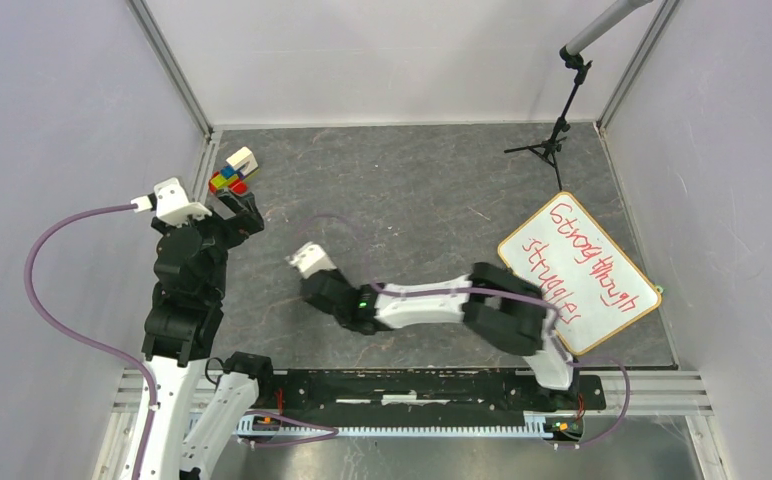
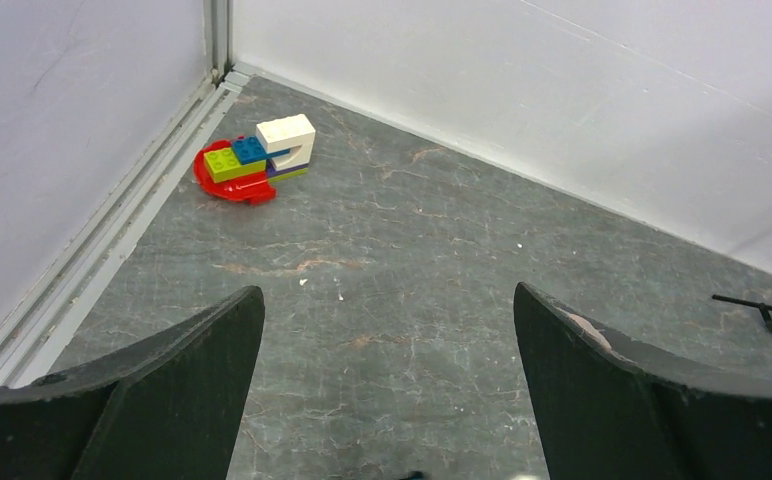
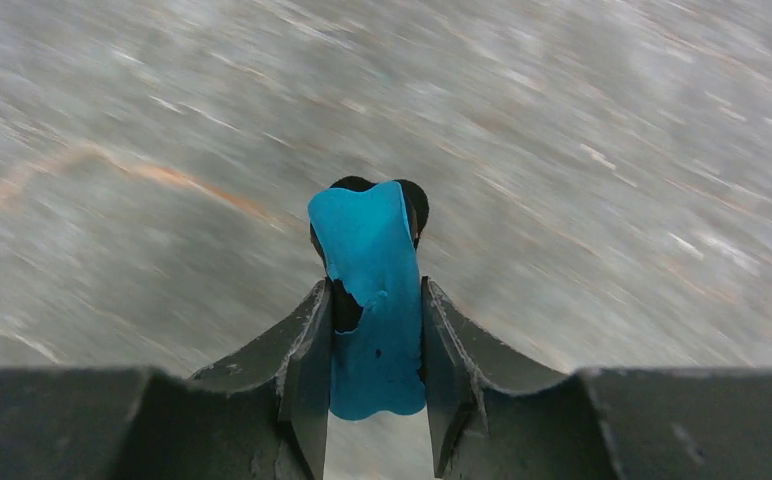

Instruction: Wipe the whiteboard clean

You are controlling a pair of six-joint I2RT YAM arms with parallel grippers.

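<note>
- The whiteboard [image 1: 579, 275], covered in red handwriting, lies tilted on the grey table [image 1: 412, 180] at about 3 o'clock.
- The right gripper [image 3: 374, 292], near the table's centre, pinches a blue eraser [image 3: 367, 240] between its fingers.
- The left gripper [image 2: 387, 292] stands wide and holds nothing, facing toy bricks [image 2: 252, 160] at 10 o'clock.

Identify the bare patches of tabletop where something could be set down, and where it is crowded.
Free: the far middle, between the toy bricks and the tripod, and the near patch between the left arm and right arm. Crowded: the right side, with the whiteboard and right arm.
</note>
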